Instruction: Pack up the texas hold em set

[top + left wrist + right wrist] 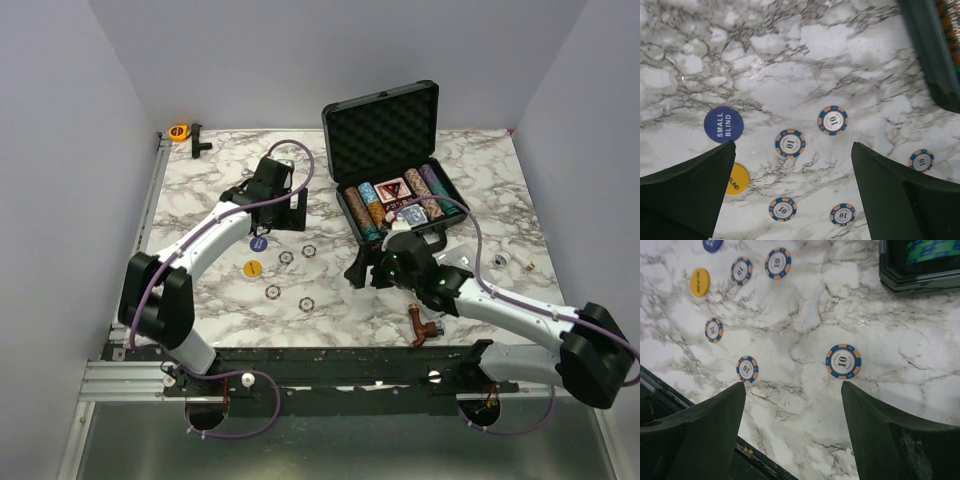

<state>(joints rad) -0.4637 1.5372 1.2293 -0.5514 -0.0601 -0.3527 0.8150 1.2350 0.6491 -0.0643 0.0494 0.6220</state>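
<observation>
Marble-look tabletop (480, 170) carries black briefcase (385, 125) at far right, lid up, long axis approx. left-right, opening toward arms; loose chips (832, 120) read "10", blue disc (723, 125) "SMALL BLIND", all below left gripper (793, 145); right gripper (793, 384) near case's front-left corner; both spread, empty.

Bright, even light here; soft glare on the surface (752, 62) at 11 o'clock, left fingers (685, 195) blurred, shadows faint.

Counted five loose striped chips (843, 361). One blue disc (723, 124) and one yellow disc (699, 281) were present. One black briefcase (385, 130) stood upper right.
</observation>
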